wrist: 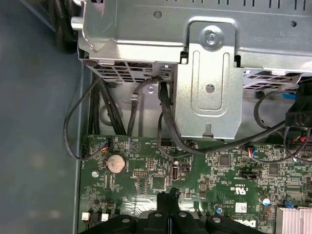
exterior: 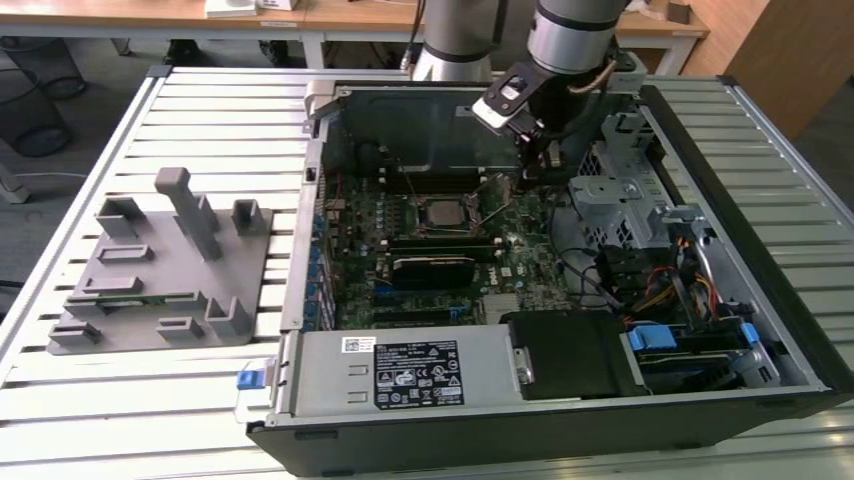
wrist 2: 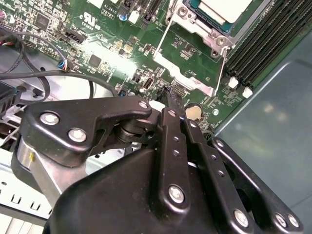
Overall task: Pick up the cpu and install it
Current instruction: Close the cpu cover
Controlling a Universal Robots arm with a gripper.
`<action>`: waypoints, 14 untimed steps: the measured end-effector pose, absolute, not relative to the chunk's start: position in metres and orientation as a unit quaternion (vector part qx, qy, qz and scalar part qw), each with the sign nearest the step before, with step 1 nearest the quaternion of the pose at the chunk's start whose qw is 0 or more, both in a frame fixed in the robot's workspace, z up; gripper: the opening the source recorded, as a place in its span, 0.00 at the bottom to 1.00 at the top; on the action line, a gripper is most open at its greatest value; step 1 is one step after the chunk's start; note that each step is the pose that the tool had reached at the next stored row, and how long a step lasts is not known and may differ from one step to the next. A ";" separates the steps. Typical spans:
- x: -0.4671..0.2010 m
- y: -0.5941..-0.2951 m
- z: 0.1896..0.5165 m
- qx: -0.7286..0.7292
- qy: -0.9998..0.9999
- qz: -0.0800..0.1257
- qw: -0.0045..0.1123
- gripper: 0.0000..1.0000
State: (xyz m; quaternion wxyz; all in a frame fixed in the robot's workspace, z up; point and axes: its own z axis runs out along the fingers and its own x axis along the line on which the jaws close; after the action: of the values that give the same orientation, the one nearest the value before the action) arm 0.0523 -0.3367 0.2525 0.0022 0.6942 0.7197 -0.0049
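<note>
The cpu (wrist 2: 225, 8) is sitting in the motherboard socket (wrist 2: 209, 33), looking light, stiff and fragile, so edges-only grip, while the tool (wrist 2: 168, 96) is hanging nearby, pinched together on nothing.

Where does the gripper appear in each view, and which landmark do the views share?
Exterior view: the gripper over the motherboard, toward the exterior view's right of the cpu.
Second wrist view: the gripper, shut, beside the round coin battery.
First wrist view: the gripper above the motherboard, near that battery.
Shared landmark: the motherboard.
</note>
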 end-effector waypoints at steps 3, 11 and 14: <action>0.052 -0.337 0.249 0.694 0.720 -0.005 0.002 0.11; 0.049 -0.332 0.241 0.694 0.720 -0.005 0.002 0.11; 0.043 -0.331 0.240 0.694 0.720 -0.005 0.002 0.11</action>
State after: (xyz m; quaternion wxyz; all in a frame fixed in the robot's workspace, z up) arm 0.0429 -0.3309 0.2401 0.0022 0.6939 0.7201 -0.0049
